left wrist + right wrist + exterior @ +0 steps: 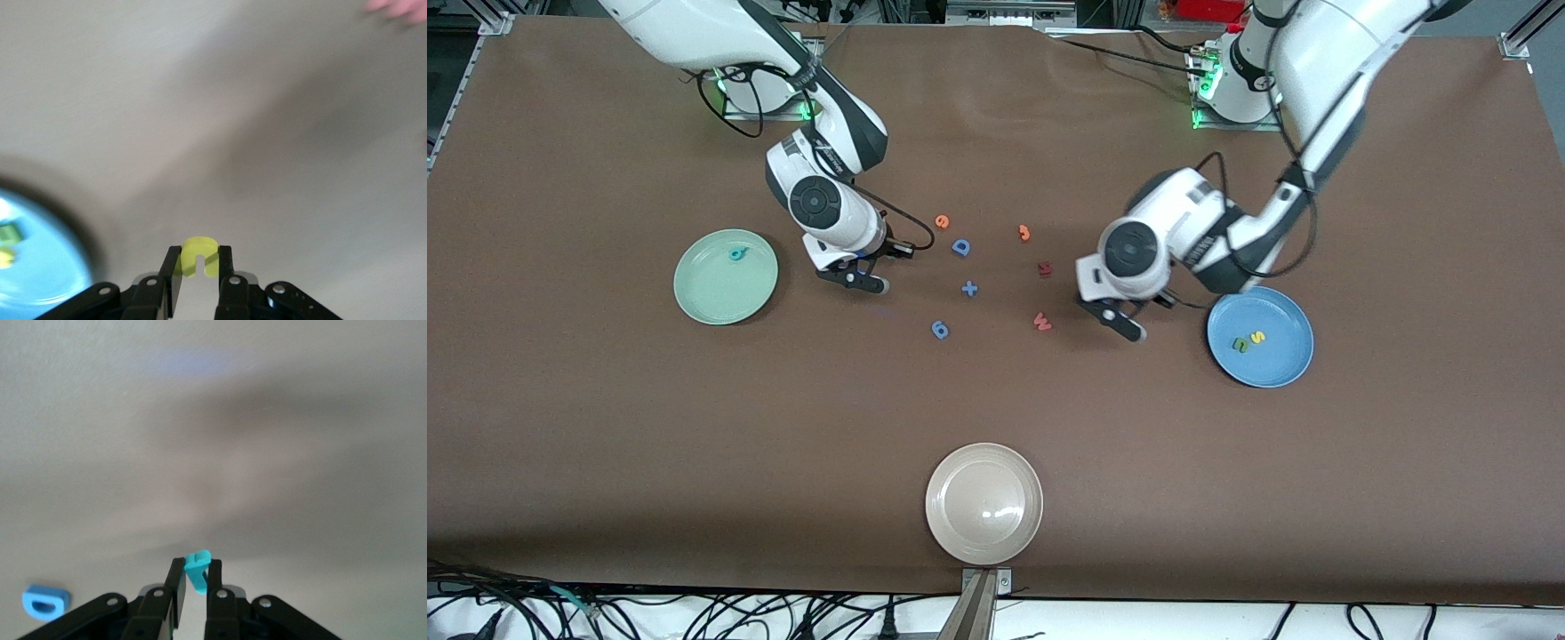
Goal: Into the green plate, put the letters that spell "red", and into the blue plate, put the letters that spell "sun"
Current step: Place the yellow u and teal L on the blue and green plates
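Observation:
My left gripper [1134, 331] hangs over the table beside the blue plate [1280, 360] and is shut on the yellow "u" [199, 257]. The green "n" [1240, 345] and the yellow "s" [1258, 338] lie in that plate, whose rim [47, 267] shows in the left wrist view. My right gripper [867, 283] is over the table between the green plate [711, 293] and the loose letters, shut on the teal "r" [198, 572]. The teal "d" [736, 254] lies in the green plate. The orange "e" [942, 221] rests on the table near the middle.
A blue capital "D" [960, 247], a blue plus [969, 288], another blue piece [940, 330], an orange hooked piece [1024, 233], a dark red piece [1045, 268] and a red "W" [1041, 322] lie mid-table. A beige plate [983, 503] sits nearest the front camera.

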Available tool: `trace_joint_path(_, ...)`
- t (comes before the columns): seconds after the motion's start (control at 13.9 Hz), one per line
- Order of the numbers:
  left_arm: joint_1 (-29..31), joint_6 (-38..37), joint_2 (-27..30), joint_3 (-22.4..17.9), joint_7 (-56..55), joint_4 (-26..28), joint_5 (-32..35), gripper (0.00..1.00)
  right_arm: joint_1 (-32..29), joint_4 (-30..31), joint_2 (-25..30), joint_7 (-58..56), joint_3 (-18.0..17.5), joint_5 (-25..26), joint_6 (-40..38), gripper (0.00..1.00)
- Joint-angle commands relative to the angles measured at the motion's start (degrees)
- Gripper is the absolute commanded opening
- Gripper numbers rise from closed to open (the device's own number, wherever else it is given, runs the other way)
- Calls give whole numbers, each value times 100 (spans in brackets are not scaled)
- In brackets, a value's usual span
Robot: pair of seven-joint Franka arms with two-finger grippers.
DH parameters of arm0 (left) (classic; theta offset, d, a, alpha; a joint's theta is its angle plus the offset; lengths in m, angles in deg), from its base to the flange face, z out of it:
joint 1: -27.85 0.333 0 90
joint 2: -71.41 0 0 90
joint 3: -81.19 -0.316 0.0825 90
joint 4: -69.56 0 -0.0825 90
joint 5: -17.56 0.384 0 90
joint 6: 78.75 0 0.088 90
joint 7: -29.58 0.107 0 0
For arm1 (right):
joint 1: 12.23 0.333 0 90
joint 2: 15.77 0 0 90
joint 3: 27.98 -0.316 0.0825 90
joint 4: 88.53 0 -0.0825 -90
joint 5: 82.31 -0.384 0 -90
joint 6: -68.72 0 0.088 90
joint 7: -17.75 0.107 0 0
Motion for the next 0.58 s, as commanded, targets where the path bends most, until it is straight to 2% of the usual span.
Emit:
trace_joint_path(0.0, 782, -161, 115, 46, 988, 66, -146, 0, -35, -678, 585, 8, 121, 47, -1781, 5)
trace_joint_path(0.07, 1046, -161, 98, 46, 1305, 66, -146, 0, -35, -968, 655, -115, 217, 12, -2336, 5)
trace_joint_path(0.22, 1407, -161, 54, 29, 1632, 93, -94, 0, -35, -1400, 813, -806, 673, -76, -3156, 5)
trace_joint_path(0.36, 1567, -144, 10, 20, 1781, 101, -76, 0, -35, -1577, 1033, -1964, 1444, -452, -3632, 5)
trace_joint_path(0.5, 1593, -47, -104, -68, 1817, 93, -24, 0, -35, -1560, 1139, -3056, 2201, -630, -3704, 5)
